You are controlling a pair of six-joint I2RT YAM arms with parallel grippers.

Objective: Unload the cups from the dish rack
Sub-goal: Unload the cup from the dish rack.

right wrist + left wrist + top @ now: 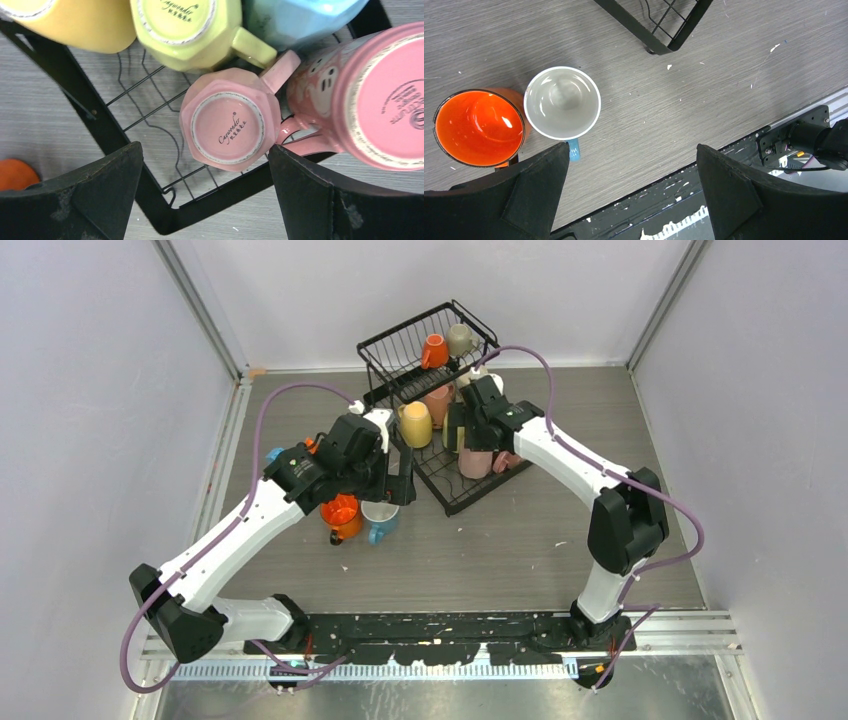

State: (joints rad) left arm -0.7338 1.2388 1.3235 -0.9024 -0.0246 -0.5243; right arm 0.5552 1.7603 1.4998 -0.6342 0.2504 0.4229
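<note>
Left claw (pixel 631 200): jaws spread wide, nothing between them. It hangs over the grey wood-grain bench (pixel 520 540), just off a corner of the black wire dish rack (pixel 440 390). Below it I see two cups standing upright on the bench, close side by side, rims seeming to touch: an orange glossy mug (pixel 478 127) and a light blue mug with a white inside (pixel 562 102). Both are outside the rack.

Right claw (pixel 205 200): also released, empty. It points down into the rack's lower tray. Ahead of its fingers (pixel 100 195) a small pink eight-sided mug (pixel 227 125) sits upside down on the wires, with lettering on its upturned base. I see no contact with it. Packed around it are a lime-green mug (pixel 180 22), a yellow mug (pixel 75 20), a pale blue mug (pixel 300 12), and a larger pink mug (pixel 380 95) standing upside down against the small one's handle.

Overhead view: the rack's upper basket holds a second orange mug (pixel 434 350) and a beige-grey mug (pixel 460 338), next to each other.
</note>
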